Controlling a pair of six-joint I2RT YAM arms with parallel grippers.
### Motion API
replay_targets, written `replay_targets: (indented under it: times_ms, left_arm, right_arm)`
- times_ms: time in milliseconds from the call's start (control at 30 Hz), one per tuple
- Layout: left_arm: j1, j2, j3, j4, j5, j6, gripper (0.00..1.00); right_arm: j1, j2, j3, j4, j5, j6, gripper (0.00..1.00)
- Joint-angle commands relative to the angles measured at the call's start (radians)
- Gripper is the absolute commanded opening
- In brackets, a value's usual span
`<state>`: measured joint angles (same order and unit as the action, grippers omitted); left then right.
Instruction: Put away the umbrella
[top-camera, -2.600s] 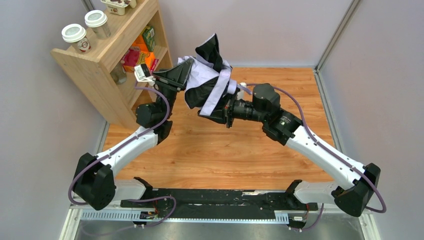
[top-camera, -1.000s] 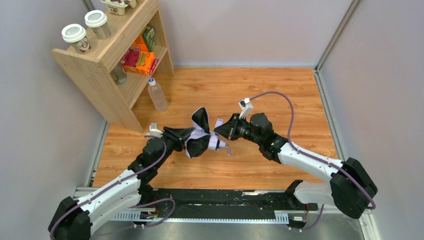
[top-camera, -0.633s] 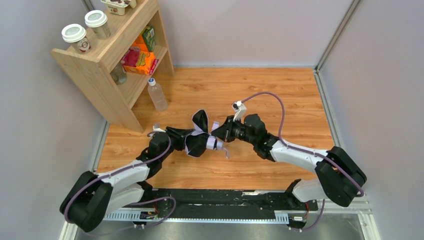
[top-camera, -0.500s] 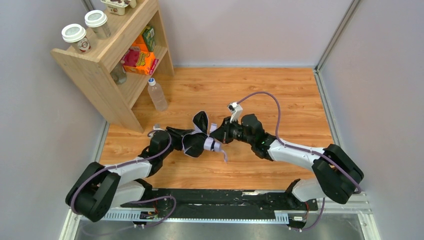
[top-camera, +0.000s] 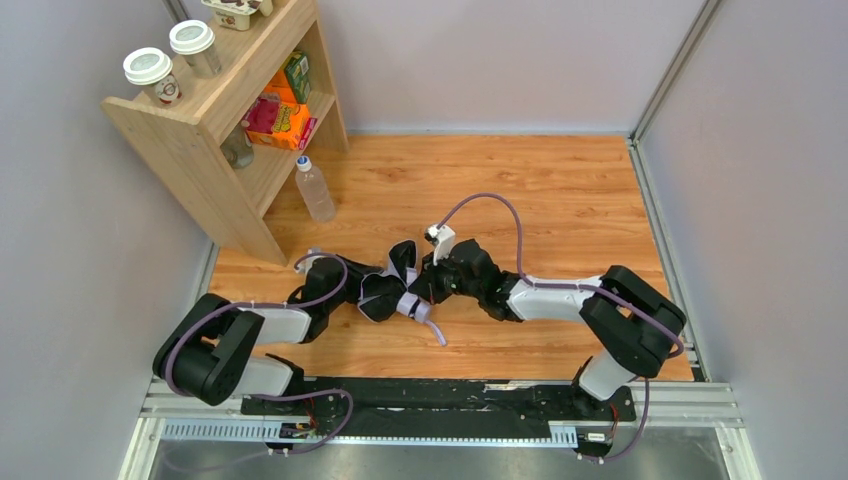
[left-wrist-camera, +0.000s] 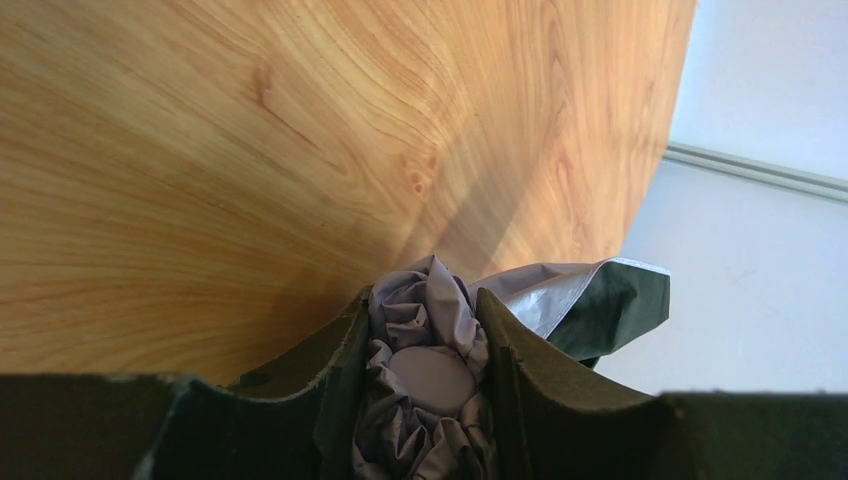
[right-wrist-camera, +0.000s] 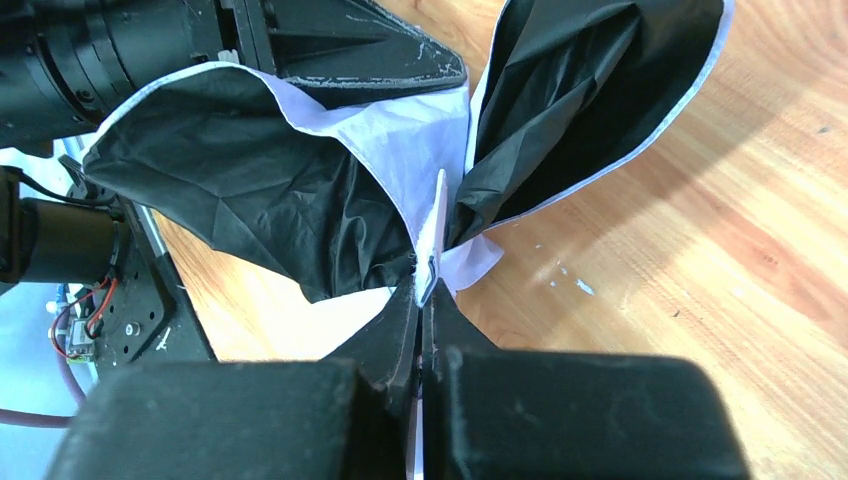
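Left wrist: left gripper clamps bunched umbrella fabric; right gripper pinches only a thin edge. Risk: opposed pulls could tear cloth, or the edge slips free

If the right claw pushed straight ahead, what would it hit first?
The right gripper would press into the umbrella it pinches; just behind that fabric, apparently, sits the left gripper, facing it.

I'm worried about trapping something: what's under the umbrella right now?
Wooden table shows all around the umbrella, which the left gripper and right gripper both clamp. The spot directly beneath its bunched fabric is covered, so nothing there can be checked.
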<state>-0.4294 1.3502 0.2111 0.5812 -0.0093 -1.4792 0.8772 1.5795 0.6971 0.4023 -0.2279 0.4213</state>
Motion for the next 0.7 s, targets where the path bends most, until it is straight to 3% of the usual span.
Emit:
replay_targets:
  times_ms: [0,167,267,500,567,667]
  left_arm:
    - [-0.002,0.021,-0.019,-0.044,-0.076,0.129,0.0]
    - [0.006,0.092,-0.047,0.052,-0.07,0.113,0.0]
    - [0.008,0.151,-0.056,0.104,-0.06,0.097,0.0]
    - [0.018,0.283,-0.087,0.269,-0.011,0.06,0.0]
    - [0.02,0.294,-0.093,0.287,-0.006,0.057,0.0]
    - [0.023,0.3,-0.093,0.29,0.0,0.057,0.0]
  right_arm:
    - [0.028,0.001,0.045,0.191,0.031,0.014,0.0]
    - [0.029,-0.026,0.004,0.216,0.058,0.118,0.0]
    - [0.002,-0.004,-0.01,0.271,-0.03,0.18,0.01]
    - [0.012,-0.047,0.001,0.167,-0.085,0.022,0.05]
    - [0.038,-0.087,0.008,0.087,0.0,-0.085,0.03]
    - [0.133,-0.075,0.038,-0.051,0.276,-0.269,0.0]
